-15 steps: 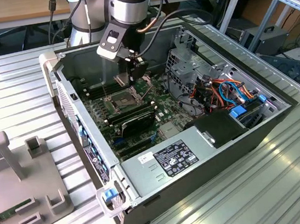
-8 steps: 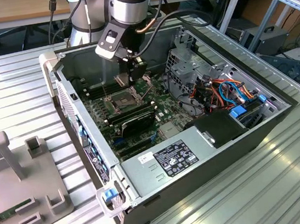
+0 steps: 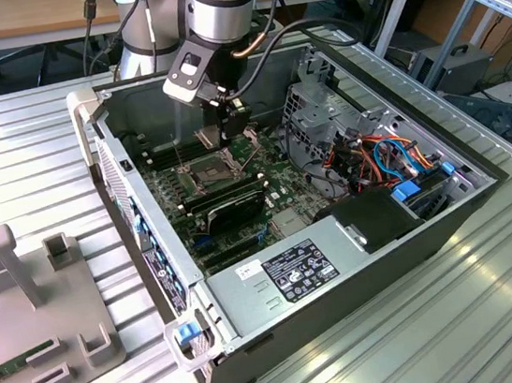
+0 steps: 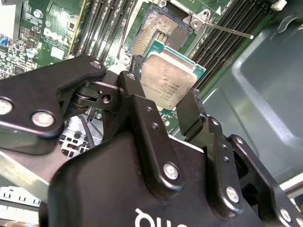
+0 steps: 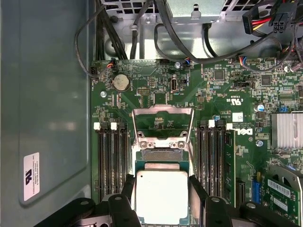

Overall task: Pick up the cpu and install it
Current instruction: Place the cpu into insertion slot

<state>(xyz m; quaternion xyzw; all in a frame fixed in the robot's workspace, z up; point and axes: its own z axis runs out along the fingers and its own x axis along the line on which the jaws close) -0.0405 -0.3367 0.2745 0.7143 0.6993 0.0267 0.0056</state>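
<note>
Clamped in the gripper [image 4: 161,90], the cpu [image 4: 168,75] is held over the open socket [image 4: 158,28]. That socket could be damaged if the cpu is seated askew.

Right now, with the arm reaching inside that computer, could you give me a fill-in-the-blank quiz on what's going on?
1. The gripper is ___ on the cpu.
2. The hinged metal frame of the socket stands ___.
3. The circuit board under the cpu is coloured ___.
Missing words: shut; open; green.
</note>
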